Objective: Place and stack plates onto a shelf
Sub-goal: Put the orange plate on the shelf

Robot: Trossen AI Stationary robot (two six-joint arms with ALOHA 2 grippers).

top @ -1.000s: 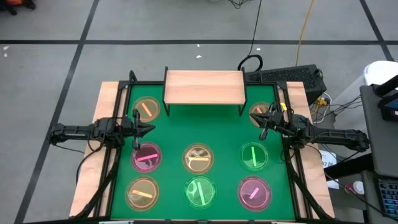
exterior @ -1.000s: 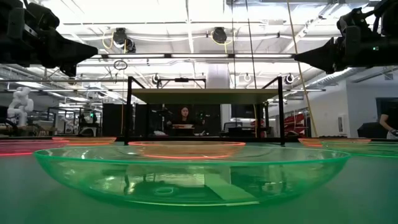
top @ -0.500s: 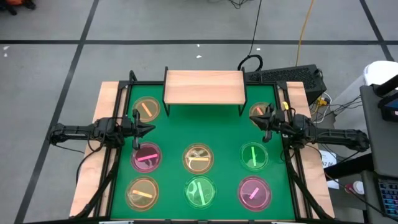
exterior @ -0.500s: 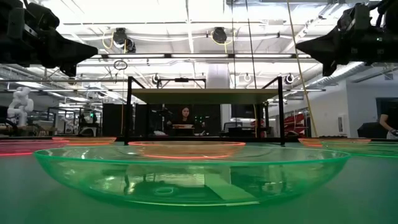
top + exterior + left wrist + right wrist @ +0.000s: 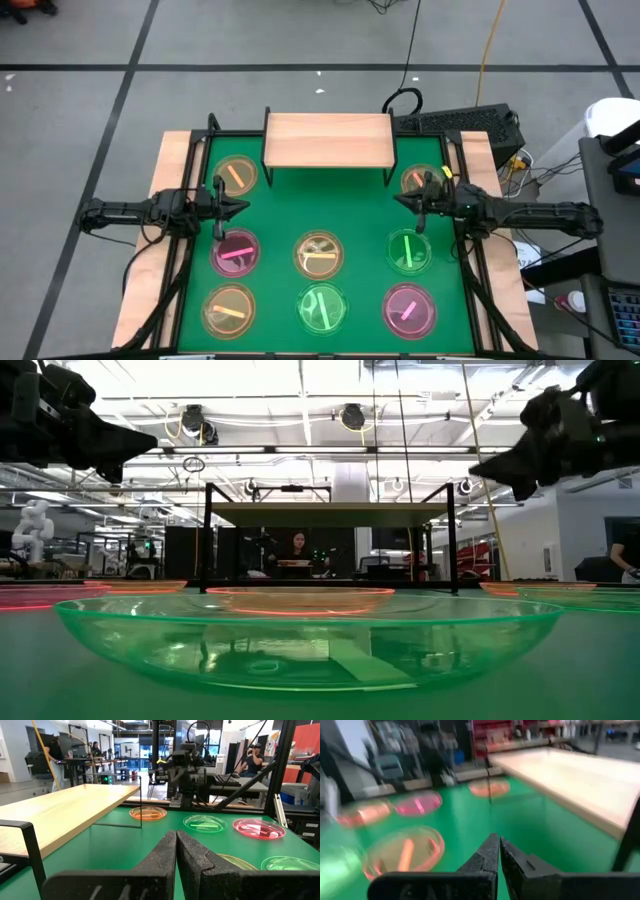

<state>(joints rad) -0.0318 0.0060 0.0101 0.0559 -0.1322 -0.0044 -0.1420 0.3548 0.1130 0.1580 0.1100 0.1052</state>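
My shelf (image 5: 327, 139) has no plates yet. All eight plates (image 5: 319, 254) lie on the counter (image 5: 360, 215). Both hands, left hand (image 5: 240, 207) and right hand (image 5: 400, 201), are pressed together, holding nothing.

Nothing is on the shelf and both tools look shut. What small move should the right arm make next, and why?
Probably open the right tool and lower it to the orange plate beside it. The shelf is bare, all plates lie on the table, and this shut, empty tool hovers nearest that one. The left tool waits opposite.
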